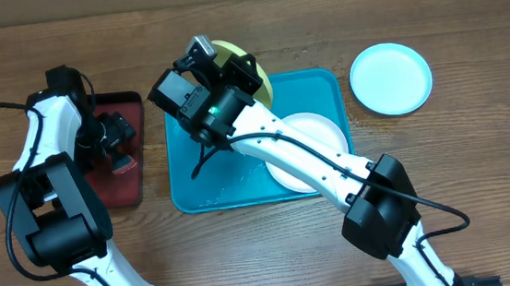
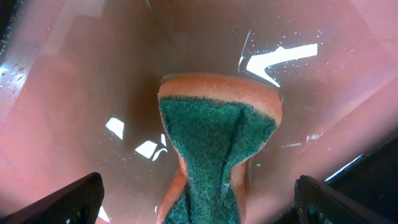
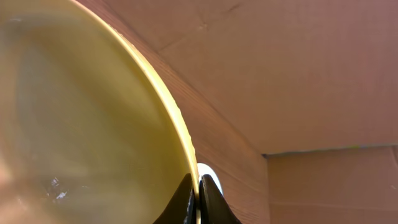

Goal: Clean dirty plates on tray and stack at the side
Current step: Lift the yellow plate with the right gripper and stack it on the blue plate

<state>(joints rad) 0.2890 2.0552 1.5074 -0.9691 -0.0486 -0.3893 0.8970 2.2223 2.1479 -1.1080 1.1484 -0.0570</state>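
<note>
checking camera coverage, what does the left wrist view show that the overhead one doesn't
Left wrist only: most of the green scouring face of the sponge and droplets near it. Overhead only: the turquoise tray, white plate, light blue plate and yellow-green plate. Both: the dark red tray.

Turquoise tray point(image 1: 310, 87); yellow-green plate point(image 3: 74, 124), white plate point(image 1: 323, 130), light blue plate point(image 1: 391, 78); orange sponge point(image 2: 217, 130), green-faced; dark red tray point(image 1: 130, 106).

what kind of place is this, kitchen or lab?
Probably a lab bench rigged for dishwashing: wooden table, cardboard backdrop, sponge in a red tray, white plate on a turquoise tray.
</note>
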